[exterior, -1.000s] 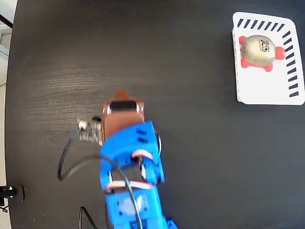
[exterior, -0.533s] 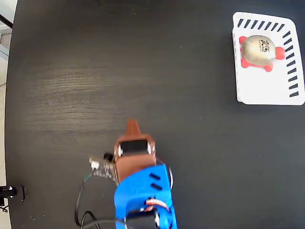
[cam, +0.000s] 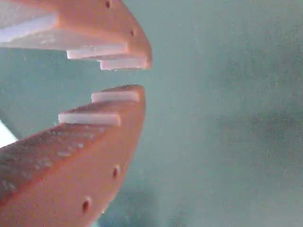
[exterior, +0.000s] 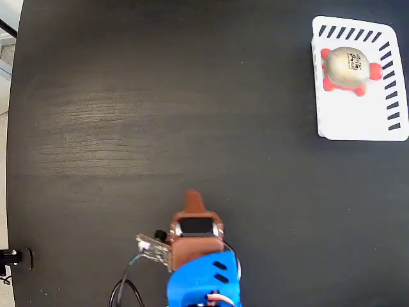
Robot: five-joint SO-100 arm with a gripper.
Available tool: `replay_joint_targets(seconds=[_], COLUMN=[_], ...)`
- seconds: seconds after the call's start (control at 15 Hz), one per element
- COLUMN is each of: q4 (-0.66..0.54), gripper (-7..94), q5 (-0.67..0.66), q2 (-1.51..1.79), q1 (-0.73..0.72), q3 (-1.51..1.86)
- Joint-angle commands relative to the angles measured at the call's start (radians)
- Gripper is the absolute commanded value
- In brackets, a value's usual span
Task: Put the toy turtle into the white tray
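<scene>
Closest in the wrist view, the gripper (cam: pixel 142 75) fills the left side with two orange fingers (cam: pixel 85 142) bearing pale stepped ridges, their tips parted by a narrow gap with nothing between them, over a blurred, greenish-looking surface. Seen from above in the fixed view, the same gripper (exterior: pixel 193 197) sits at the bottom edge, its brown tip pointing up the picture, with the blue arm (exterior: pixel 204 281) behind it, a small circuit board (exterior: pixel 152 248) hanging off its left side and a dark cable (exterior: pixel 124 293) looping below. Beyond it stretches the black table (exterior: pixel 160 102). Far off at the upper right lies the white tray (exterior: pixel 358 118), dark slanted slots along its top and right edges, and the toy turtle (exterior: pixel 347 68) rests inside its upper part, beige shell up, red legs showing
</scene>
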Motion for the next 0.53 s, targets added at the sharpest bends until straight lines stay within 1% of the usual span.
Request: replay_joint_targets(seconds=[0.0,0.13,0.47], q4=[0.086,0.207,0.206], gripper=[0,0,0], q5=[0.008,-0.028,-0.012], q2=[0.066,0.12,0.123], q1=[-0.014,-0.041,-0.02], q3=[-0.017,-0.023,-0.023])
